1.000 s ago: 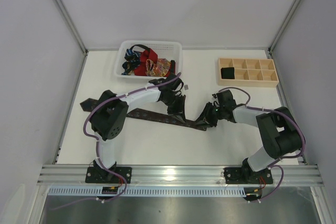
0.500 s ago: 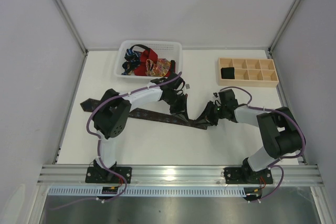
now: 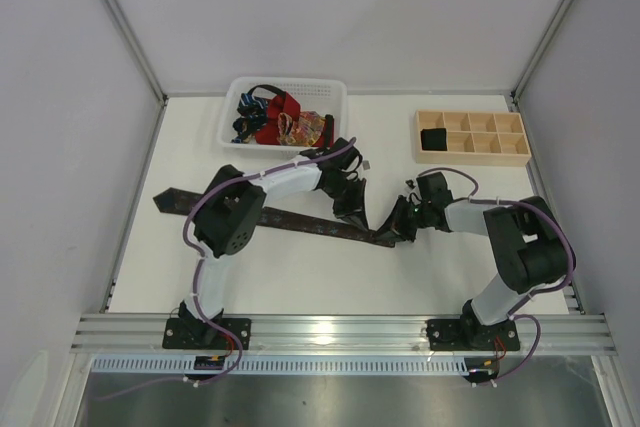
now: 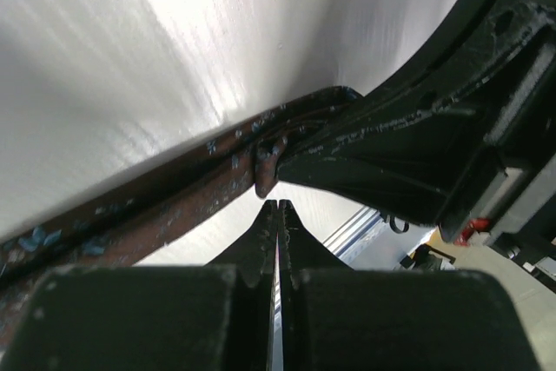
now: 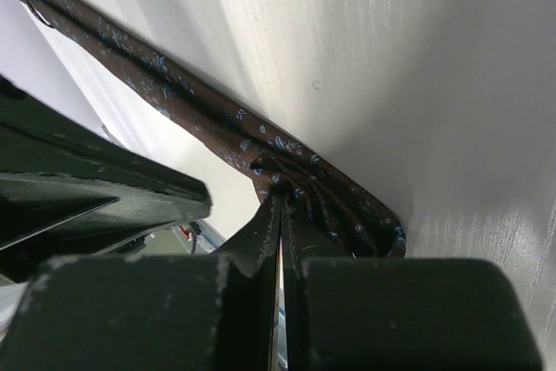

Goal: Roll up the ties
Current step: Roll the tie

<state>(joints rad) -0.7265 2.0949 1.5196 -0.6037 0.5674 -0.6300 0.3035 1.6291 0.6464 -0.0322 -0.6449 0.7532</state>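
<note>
A dark brown patterned tie (image 3: 290, 219) lies flat across the table from far left to centre right. In the right wrist view my right gripper (image 5: 280, 197) is shut, pinching a bunched fold of this tie (image 5: 217, 132) near its curled narrow end. It also shows in the top view (image 3: 398, 227). My left gripper (image 3: 358, 215) is close beside it on the same tie. In the left wrist view the left gripper (image 4: 276, 208) is shut with nothing seen between its tips, right at the edge of the tie (image 4: 156, 215). The right gripper's dark body fills that view's right side.
A white mesh basket (image 3: 330, 97) at the back holds several red, blue and orange-patterned ties (image 3: 275, 119). A pale wooden tray (image 3: 472, 159) with square compartments is at the back right, with a dark rolled item (image 3: 433, 137) in one compartment.
My left gripper has moved right along the tie, closer to the right gripper. The right gripper has shifted slightly left, still at the tie's narrow end.
</note>
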